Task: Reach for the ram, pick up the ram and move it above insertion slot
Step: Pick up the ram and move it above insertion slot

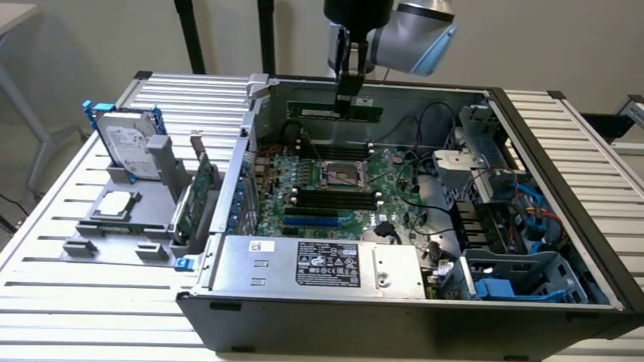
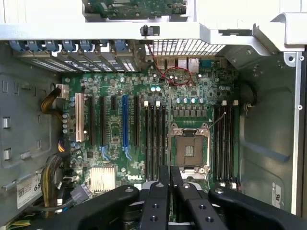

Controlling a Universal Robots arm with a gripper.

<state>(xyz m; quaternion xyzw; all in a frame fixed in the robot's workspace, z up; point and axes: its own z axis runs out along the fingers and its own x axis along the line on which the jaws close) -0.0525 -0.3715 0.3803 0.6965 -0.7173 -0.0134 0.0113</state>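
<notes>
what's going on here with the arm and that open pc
A robot arm's gripper holds the ram, a thin green stick, by its upper edge, with the jaws closed on it. It hangs above the open computer case, over the far side of the motherboard and its memory slots. A hard drive stands in a holder outside the case.

Green ram with black chips, green motherboard, black claw, blue-framed silver drive
</notes>
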